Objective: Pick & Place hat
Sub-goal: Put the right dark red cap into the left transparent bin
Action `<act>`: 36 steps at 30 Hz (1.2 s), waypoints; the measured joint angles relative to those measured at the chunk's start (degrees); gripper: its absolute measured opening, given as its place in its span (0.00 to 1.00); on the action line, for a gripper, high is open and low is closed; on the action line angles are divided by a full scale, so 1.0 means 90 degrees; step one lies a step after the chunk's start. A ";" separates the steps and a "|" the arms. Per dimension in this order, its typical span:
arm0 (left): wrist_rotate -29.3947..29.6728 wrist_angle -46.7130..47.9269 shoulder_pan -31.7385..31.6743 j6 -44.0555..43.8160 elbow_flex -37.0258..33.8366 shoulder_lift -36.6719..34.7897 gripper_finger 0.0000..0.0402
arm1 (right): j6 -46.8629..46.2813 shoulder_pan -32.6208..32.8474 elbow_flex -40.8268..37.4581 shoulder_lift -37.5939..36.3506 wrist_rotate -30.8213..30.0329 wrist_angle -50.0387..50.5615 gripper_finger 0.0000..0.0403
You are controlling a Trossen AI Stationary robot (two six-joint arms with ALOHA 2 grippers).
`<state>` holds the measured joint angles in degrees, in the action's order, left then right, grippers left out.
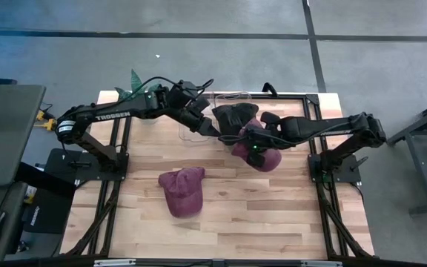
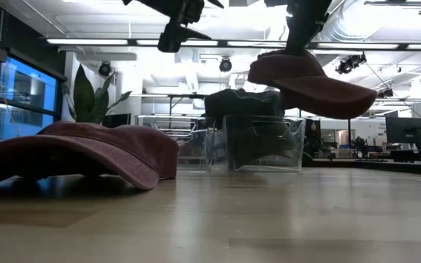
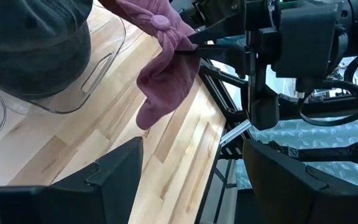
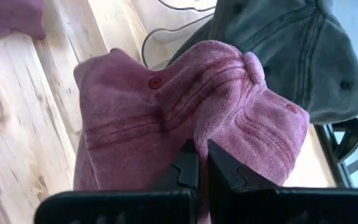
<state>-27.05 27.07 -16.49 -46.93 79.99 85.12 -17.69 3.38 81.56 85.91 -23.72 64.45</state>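
Note:
A maroon hat (image 1: 267, 159) hangs in the air beside a clear bin (image 1: 199, 133), held by my right gripper (image 1: 254, 144), which is shut on it. The low view shows this hat (image 2: 305, 82) clear of the table, brim tilted down. A dark grey hat (image 1: 234, 114) sits on the clear bin, crown up. A second maroon hat (image 1: 181, 191) rests on its brim and rim on the wooden table. My left gripper (image 3: 191, 162) hovers open over the bin's near edge, touching nothing. My right gripper pinches a bunched fold of the maroon hat's crown (image 4: 194, 134) between its two fingers, close to the top button (image 4: 252, 62). The fingers come from above, pointing down. The hat hangs below them, lifted clear of the table, slack and tilted.
The clear bin (image 2: 262, 142) stands at the table's far middle, with a second clear container (image 2: 174, 139) beside it. A green plant (image 1: 136, 80) stands at the far left corner. Bare wood lies along the near half of the table (image 1: 273, 215), right of the resting hat.

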 joint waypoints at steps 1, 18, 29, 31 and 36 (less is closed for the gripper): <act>-0.0037 0.0000 0.0000 -0.0002 0.0000 0.0000 0.67 | 0.0077 0.0000 0.0000 0.0000 -0.0003 0.0005 0.00; -0.0410 -0.0102 0.0000 -0.0393 0.0000 0.0001 0.67 | 0.1215 -0.0001 0.0000 0.0000 -0.0376 -0.0364 0.00; -0.0406 -0.0337 0.0000 -0.0602 0.0000 0.0002 0.67 | 0.1697 -0.0012 0.0000 -0.0002 -0.0555 -0.0927 0.00; -0.0403 -0.0351 0.0000 -0.0652 0.0000 0.0002 0.67 | 0.1813 -0.0012 0.0000 -0.0002 -0.0588 -0.1032 0.00; -0.0277 -0.0444 0.0000 -0.0806 0.0000 0.0100 0.67 | 0.2139 -0.0012 0.0032 -0.0002 -0.0617 -0.1258 0.00</act>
<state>-29.55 23.07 -16.49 -54.18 79.99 86.02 1.56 3.27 81.84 85.89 -29.28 53.12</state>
